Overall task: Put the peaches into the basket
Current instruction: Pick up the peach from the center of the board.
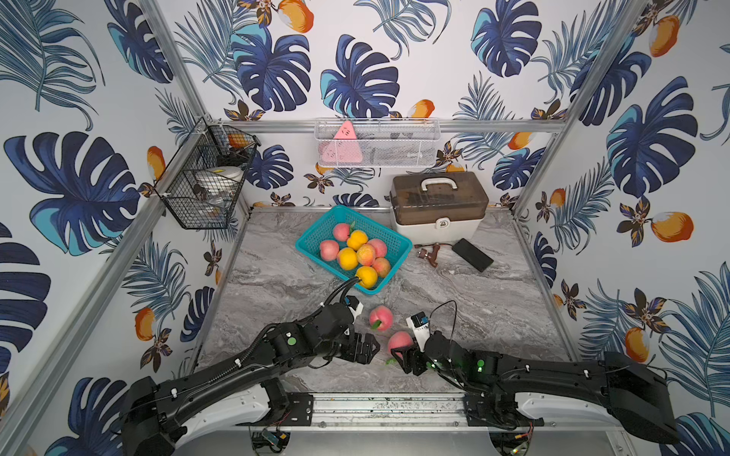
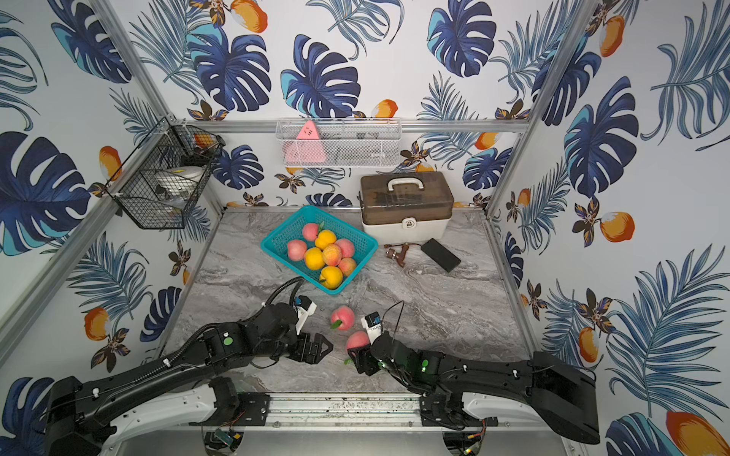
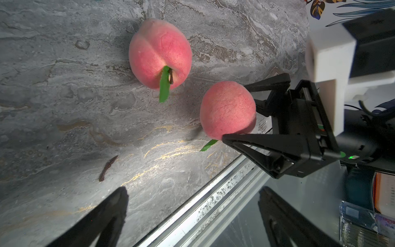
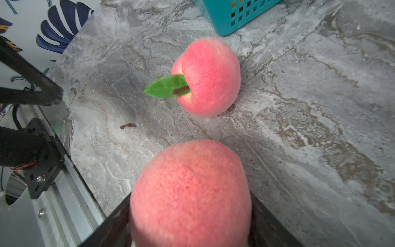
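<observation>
R gripper (image 3: 234, 112) clasps a pink peach (image 1: 399, 342) at the table's (image 1: 474, 316) 6 o'clock; L gripper (image 1: 367, 348) gapes, empty. We judge the fruit light, fuzzy and roll-prone: hold across its equator. Teal basket (image 1: 316, 226) sits at 11 o'clock.

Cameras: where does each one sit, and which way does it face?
Top views: overhead, looking down at table, basket, left arm, right arm.
Left wrist: on left arm, facing loose peach, held peach; own open left pincer, right pincer show.
Right wrist: on right arm, facing both peaches, basket corner; both pincers show.
Shared: both peaches.
</observation>
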Tool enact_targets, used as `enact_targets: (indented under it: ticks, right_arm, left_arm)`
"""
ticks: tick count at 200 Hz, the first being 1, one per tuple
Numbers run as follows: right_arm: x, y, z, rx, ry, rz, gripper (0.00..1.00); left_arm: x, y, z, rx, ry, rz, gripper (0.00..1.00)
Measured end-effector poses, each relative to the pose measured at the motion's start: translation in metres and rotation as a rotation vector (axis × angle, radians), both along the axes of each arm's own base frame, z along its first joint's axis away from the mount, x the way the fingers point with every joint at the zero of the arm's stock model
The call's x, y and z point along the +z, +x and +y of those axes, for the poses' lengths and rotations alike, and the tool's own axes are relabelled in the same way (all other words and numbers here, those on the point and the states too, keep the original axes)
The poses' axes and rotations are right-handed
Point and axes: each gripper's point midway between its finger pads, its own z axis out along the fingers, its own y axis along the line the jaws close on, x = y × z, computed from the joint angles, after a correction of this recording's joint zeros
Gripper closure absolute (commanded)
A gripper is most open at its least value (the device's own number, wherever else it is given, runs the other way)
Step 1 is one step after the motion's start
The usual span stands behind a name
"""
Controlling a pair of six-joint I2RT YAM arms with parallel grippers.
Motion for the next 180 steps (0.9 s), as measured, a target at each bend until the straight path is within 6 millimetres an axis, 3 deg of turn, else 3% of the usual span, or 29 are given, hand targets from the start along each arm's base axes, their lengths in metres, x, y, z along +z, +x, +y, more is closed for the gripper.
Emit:
enact_targets:
  ticks: [89, 133, 180]
  right_arm:
    - [0.036, 0.002, -0.007, 0.081, -0.01, -0.169, 0.28]
    - [0.064, 0.0, -0.003, 0.149, 0.027, -0.284, 0.27]
    - [0.084, 0.003, 0.004, 0.19, 0.004, -0.366, 0.26]
  left_arm:
    - [0.016, 0.005, -0.023, -0.04, -0.066, 0.002, 0.01]
    - [0.021, 0.005, -0.041, -0.081, -0.135, 0.015, 0.01]
    - [0.043, 0.01, -0.06, -0.099, -0.232, 0.001, 0.01]
